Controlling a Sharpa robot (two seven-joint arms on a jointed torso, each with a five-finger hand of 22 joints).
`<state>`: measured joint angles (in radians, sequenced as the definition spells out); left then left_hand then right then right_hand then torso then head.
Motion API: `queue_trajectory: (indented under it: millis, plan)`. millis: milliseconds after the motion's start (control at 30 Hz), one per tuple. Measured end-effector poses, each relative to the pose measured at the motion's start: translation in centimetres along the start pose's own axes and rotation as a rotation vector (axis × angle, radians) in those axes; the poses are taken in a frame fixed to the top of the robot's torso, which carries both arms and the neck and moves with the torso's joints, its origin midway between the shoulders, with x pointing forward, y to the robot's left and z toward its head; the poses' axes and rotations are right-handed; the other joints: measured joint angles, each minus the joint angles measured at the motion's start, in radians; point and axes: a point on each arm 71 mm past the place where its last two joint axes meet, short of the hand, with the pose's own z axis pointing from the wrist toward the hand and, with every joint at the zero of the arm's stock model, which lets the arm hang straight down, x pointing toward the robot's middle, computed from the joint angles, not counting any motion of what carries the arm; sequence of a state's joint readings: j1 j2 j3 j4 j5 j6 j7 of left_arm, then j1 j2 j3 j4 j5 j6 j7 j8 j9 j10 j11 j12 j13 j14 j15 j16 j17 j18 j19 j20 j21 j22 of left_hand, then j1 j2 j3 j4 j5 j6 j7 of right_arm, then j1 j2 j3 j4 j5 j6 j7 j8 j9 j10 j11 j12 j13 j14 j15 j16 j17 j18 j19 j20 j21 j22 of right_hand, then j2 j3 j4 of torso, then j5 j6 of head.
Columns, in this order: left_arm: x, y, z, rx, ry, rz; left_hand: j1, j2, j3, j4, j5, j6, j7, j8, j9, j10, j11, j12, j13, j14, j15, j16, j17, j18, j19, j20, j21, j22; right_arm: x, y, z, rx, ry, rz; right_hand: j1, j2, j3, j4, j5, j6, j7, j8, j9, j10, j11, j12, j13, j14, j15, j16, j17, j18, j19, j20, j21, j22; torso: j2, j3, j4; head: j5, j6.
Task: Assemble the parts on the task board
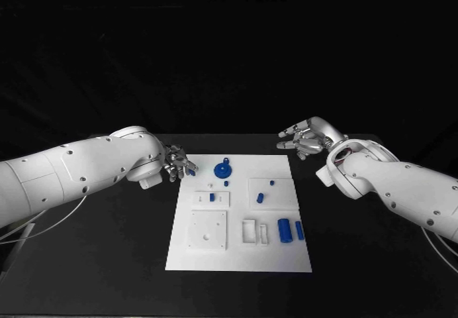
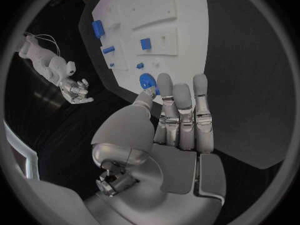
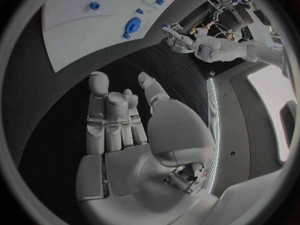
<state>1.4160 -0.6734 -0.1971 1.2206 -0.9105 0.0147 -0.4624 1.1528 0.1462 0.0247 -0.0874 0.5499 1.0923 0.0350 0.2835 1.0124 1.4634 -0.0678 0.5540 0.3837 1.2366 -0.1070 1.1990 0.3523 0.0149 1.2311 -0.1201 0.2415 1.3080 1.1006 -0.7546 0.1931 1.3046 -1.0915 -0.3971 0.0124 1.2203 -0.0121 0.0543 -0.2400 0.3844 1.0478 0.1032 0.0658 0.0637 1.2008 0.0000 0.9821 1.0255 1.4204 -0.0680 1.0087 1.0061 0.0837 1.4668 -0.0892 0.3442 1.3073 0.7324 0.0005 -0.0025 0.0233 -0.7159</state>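
The white task board [image 1: 239, 258] lies in the middle of the black table. A round blue part [image 1: 224, 169] sits near its far edge. Small blue parts [image 1: 261, 197] lie mid-board, and two blue cylinders [image 1: 284, 228] lie on its right side. My left hand [image 1: 177, 165] hovers at the board's far left corner, close to the round part, fingers holding a small blue part. My right hand [image 1: 306, 139] hangs beyond the far right corner, off the board, fingers nearly closed and empty [image 3: 122, 130]. The board [image 2: 187, 15] and round part [image 2: 148, 81] lie ahead of my left fingers.
Raised white blocks stand on the board: a square plate [image 1: 208, 230] at the near left and a slotted block [image 1: 255, 232] beside the cylinders. Bare black table [image 1: 95, 265] surrounds the board on all sides.
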Motion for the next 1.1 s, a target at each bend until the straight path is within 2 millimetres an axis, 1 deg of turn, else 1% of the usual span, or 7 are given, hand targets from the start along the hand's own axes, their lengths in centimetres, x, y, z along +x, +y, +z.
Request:
queue_trajectory:
  millis: [133,333,433,533,733,967,1100]
  plan:
    - [0.8,-0.2,-0.7,0.013,-0.012,-0.004,-0.001,-0.001,0.000,-0.005,0.009,0.001,0.001,-0.008,-0.005,0.000,0.000,-0.005,0.000,0.004,-0.003,-0.007,0.002,0.000,0.002,-0.002,0.004,0.000,0.1,-0.1,0.0,0.003,0.001,0.001,0.000,0.000,0.000,0.000,0.000,0.000,0.000,0.000,0.000,0.000,0.000,0.000,0.000,0.000,0.000,0.000,0.000,0.000,0.000,0.000,0.000,0.000,-0.004,0.0000,0.0041,0.003,-0.005]
    - [2.6,-0.2,-1.6,0.025,-0.022,-0.001,-0.004,-0.004,0.000,-0.008,0.014,0.005,0.005,-0.017,-0.009,0.000,0.000,-0.010,0.000,0.014,-0.003,-0.014,0.006,0.000,0.005,-0.005,0.008,0.000,0.5,-0.4,-0.1,0.010,0.006,0.004,0.000,0.000,0.000,0.000,0.000,0.000,0.000,0.000,0.000,0.000,0.000,0.000,0.000,0.000,0.000,0.000,0.000,0.000,0.000,0.000,0.000,0.000,-0.011,-0.0018,0.0093,0.006,-0.014]
    - [3.2,-0.4,-1.7,0.030,-0.026,-0.001,-0.009,-0.009,0.014,-0.025,0.014,0.007,0.007,-0.020,-0.009,0.002,0.002,-0.010,0.000,0.016,-0.002,-0.014,0.007,0.000,0.005,-0.005,0.008,0.000,0.5,-0.5,-0.1,0.011,0.007,0.005,0.000,0.000,0.000,0.000,0.000,0.000,0.000,0.000,0.000,0.000,0.000,0.000,0.000,0.000,0.000,0.000,0.000,0.000,0.000,0.000,0.000,0.000,-0.014,-0.0019,0.0105,0.007,-0.018]
    - [3.8,-0.5,-1.7,0.032,-0.022,0.002,-0.014,-0.014,0.029,-0.040,0.014,0.007,0.007,-0.021,-0.009,0.002,0.002,-0.010,0.000,0.016,-0.002,-0.018,0.009,0.000,0.005,-0.005,0.008,0.000,0.6,-0.5,-0.1,0.012,0.008,0.006,0.000,0.000,0.000,0.000,0.000,0.000,0.000,0.000,0.000,0.000,0.000,0.000,0.000,0.000,0.000,0.000,0.000,0.000,0.000,0.000,0.000,0.000,-0.015,-0.0019,0.0107,0.007,-0.021]
    - [5.1,-1.0,-1.3,0.033,-0.003,0.011,-0.014,-0.014,0.029,-0.040,0.014,0.007,0.007,-0.025,-0.012,0.002,0.002,-0.010,0.000,0.016,-0.002,-0.019,0.011,0.000,0.005,-0.005,0.008,0.000,0.7,-0.6,-0.1,0.014,0.010,0.007,0.000,0.000,0.000,0.000,0.000,0.000,0.000,0.000,0.000,0.000,0.000,0.000,0.000,0.000,0.000,0.000,0.000,0.000,0.000,0.000,0.000,0.000,-0.015,-0.0026,0.0100,0.007,-0.024]
    - [6.1,-1.0,-0.6,0.026,0.007,0.025,-0.014,-0.014,0.029,-0.040,0.013,0.007,0.007,-0.027,-0.011,0.003,0.003,-0.010,0.002,0.016,-0.002,-0.019,0.014,0.000,0.005,-0.005,0.008,0.000,0.8,-0.7,-0.2,0.016,0.010,0.008,0.000,0.000,0.003,0.003,0.000,0.000,0.000,0.000,0.000,0.000,0.000,0.000,0.000,0.000,0.000,0.000,0.000,0.000,0.000,0.000,0.000,0.000,-0.014,-0.0026,0.0097,0.001,-0.030]
    - [6.6,-1.2,-0.3,0.028,0.015,0.042,-0.010,-0.010,0.029,-0.040,-0.008,0.007,0.007,-0.033,-0.010,0.003,0.003,-0.015,0.003,0.016,-0.002,-0.023,0.015,0.000,0.005,-0.005,0.008,0.000,0.8,-0.7,-0.2,0.017,0.010,0.008,0.000,0.000,0.003,0.003,0.000,0.000,0.000,0.000,0.000,0.000,0.000,0.000,0.000,0.000,0.000,0.000,0.000,0.000,0.000,0.000,0.000,0.000,-0.013,-0.0034,0.0100,0.000,-0.034]
